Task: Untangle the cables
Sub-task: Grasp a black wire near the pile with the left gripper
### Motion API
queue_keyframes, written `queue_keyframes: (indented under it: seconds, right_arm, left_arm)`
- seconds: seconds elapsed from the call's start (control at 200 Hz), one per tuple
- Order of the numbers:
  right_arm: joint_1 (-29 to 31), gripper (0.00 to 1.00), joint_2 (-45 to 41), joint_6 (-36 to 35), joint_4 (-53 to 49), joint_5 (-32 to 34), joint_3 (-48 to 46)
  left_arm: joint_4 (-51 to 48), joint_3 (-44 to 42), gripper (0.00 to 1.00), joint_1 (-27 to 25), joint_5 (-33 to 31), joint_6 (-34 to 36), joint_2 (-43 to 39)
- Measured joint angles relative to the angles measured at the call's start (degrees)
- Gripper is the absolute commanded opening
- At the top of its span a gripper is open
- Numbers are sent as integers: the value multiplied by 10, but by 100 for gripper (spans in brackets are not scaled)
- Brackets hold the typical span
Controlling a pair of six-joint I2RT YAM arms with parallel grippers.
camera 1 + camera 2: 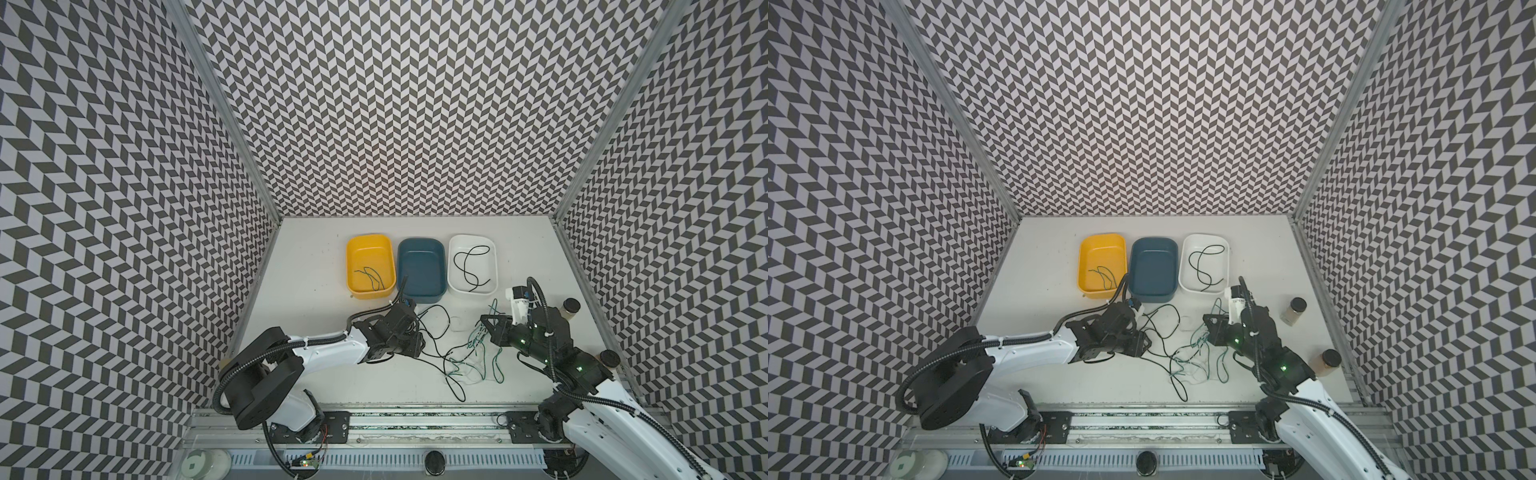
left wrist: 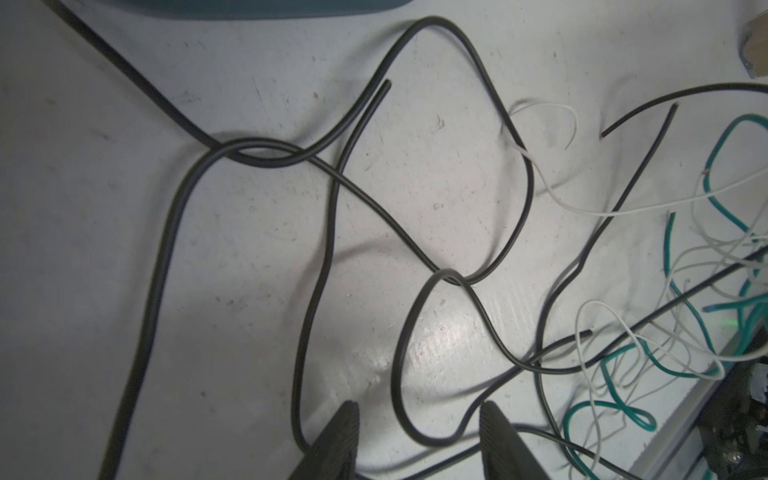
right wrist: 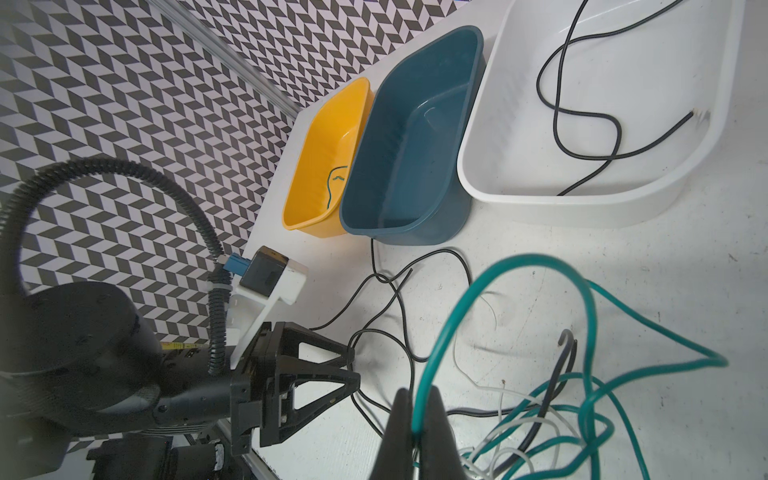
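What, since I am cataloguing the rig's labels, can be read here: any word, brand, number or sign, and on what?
No text is legible in any view.
On the left arm, a yellow label: dark print, too small to read.
On the right arm, a white camera mount: dark marking, blurred.
At the front edge, a round disc: green and white square pattern, no letters discernible.

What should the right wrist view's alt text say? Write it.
The right end effector pinches a green cable rising from a tangle. Behind stand a yellow tray, a teal tray and a white tray holding a black cable.
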Motion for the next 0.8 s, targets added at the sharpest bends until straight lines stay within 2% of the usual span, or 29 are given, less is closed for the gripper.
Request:
queue_keyframes:
  seconds: [0.125,0.391,0.566,0.701,0.801]
  right_arm:
    - [0,0,0,0,0,0,0]
    - [0,0,0,0,0,-2,0]
    - [0,0,-1,0,9,-4,-13]
    - [0,0,-1,0,8,-4,-28]
    - [0,0,-1,0,8,-4,-32]
  left_arm:
    - [8,0,43,-1,0,-2,17]
    - [19,3,22,-3,0,-3,30]
    - [26,8,0,-3,0,-2,30]
    - [20,19,0,-3,-2,-2,24]
    - [1,23,0,-3,-9,-1,-12]
